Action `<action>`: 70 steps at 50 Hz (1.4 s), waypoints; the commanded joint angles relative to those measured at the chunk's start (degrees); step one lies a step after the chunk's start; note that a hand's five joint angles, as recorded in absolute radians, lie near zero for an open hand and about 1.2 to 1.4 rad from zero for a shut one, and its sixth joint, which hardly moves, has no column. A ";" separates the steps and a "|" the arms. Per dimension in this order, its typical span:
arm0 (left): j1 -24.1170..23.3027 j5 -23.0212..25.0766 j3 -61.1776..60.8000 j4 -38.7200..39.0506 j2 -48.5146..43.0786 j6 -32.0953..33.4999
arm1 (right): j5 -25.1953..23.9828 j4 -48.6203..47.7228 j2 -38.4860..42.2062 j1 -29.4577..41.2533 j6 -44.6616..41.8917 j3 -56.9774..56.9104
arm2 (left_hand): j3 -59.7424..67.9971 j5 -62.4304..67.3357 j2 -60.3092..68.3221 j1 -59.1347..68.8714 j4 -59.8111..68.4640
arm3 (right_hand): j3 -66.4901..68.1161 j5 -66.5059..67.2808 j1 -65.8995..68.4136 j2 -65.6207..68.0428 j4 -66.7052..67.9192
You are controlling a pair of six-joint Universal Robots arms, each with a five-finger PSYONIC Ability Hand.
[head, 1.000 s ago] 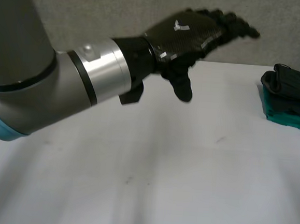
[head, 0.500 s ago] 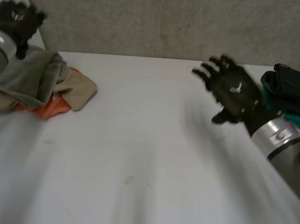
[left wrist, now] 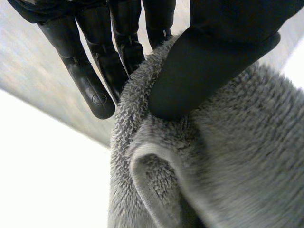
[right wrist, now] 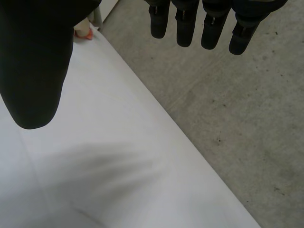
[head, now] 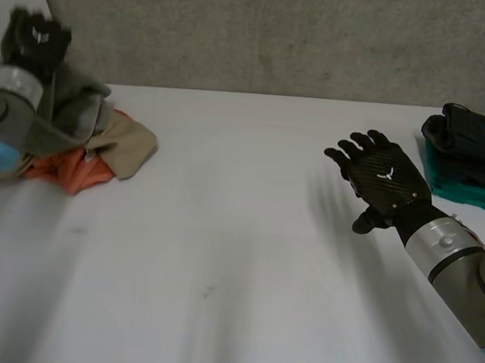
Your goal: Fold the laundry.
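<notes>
left hand (head: 35, 37) pinches grey towel (left wrist: 228, 156); orange cloth (head: 69, 171) half buried; right hand (head: 385, 180) spread

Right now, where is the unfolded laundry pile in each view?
Head view: pile at the table's far left, under the left hand.
Left wrist view: its grey cloth pinched under that hand's thumb.
Right wrist view: its orange cloth beyond the right hand's thumb.
Shared landmark: concrete wall.

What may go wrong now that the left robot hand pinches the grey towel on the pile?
1. The left robot hand pinches just a fold of the grey towel, so it may slip out.
2. The towel lies over the orange cloth and tan cloth; lifting may drag them along.
</notes>
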 commanded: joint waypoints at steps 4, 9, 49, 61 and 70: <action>-13.81 -0.01 -9.44 2.80 19.10 -18.94 | 2.48 0.00 -3.19 -1.12 0.69 -0.61 | 13.63 13.97 12.13 15.01 11.62 | -1.49 -2.67 -2.36 -1.81 -1.36; -22.33 -0.10 -10.85 1.40 19.72 -28.44 | 6.35 0.00 -4.77 -1.65 1.04 -0.87 | 13.63 13.97 12.13 15.01 11.62 | -1.49 -2.67 -2.36 -1.81 -1.36; -34.92 -11.17 -31.67 -17.06 21.75 -33.98 | -4.37 44.37 12.18 -5.43 9.13 -32.85 | -52.29 -51.95 -53.79 -50.90 -54.30 | -0.41 -1.60 -1.29 -0.73 -0.29; -37.64 -5.73 -29.32 -7.50 9.19 -34.87 | -0.77 38.86 8.68 -5.87 9.83 -18.46 | -46.59 -46.25 -48.09 -45.21 -48.60 | 1.12 -0.07 0.24 0.80 1.24; -37.82 -4.23 -20.52 -6.16 -0.40 -32.85 | 3.98 29.10 2.70 -5.78 9.65 -7.12 | -36.81 -36.47 -38.32 -35.43 -38.82 | 1.12 -0.07 0.24 0.80 1.24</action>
